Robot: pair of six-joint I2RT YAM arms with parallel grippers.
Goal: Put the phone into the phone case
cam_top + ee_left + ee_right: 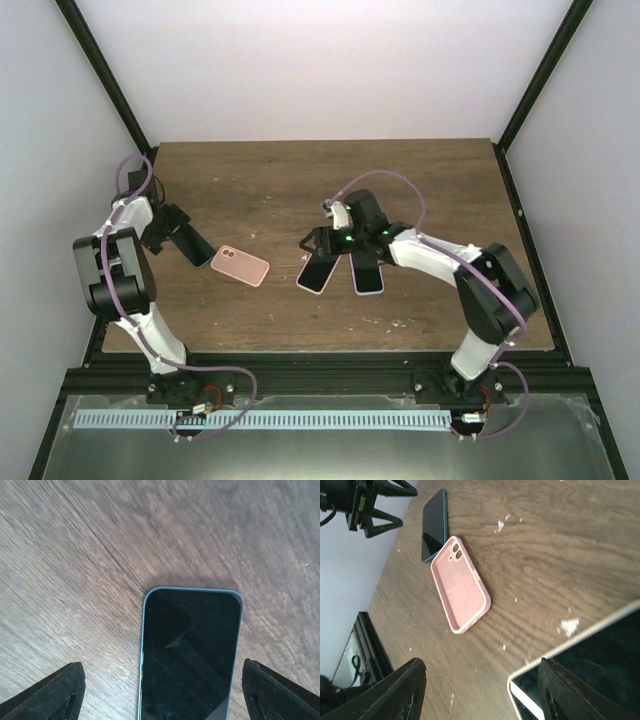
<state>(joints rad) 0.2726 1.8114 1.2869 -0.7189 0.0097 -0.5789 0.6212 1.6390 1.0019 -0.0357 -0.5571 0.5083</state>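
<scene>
The black fingers [60, 692] of the left gripper [161, 680] are seen nearest, spread wide and released, with nothing grasped. Between them, touched by neither, the teal-edged phone [190, 650] is laid flat, screen up, on the wooden table [75, 555]. The pink phone case [461, 585] is laid hollow side up just beside that phone's far end; whether they touch cannot be told. The left arm [115, 270] is folded at the elbow by the table's left edge, its wrist turned rightward. The right gripper [481, 667] is poised low over a white-edged phone [590, 665], fingers parted, nothing clamped, and the right arm [470, 270] is bent and stretched leftward.
</scene>
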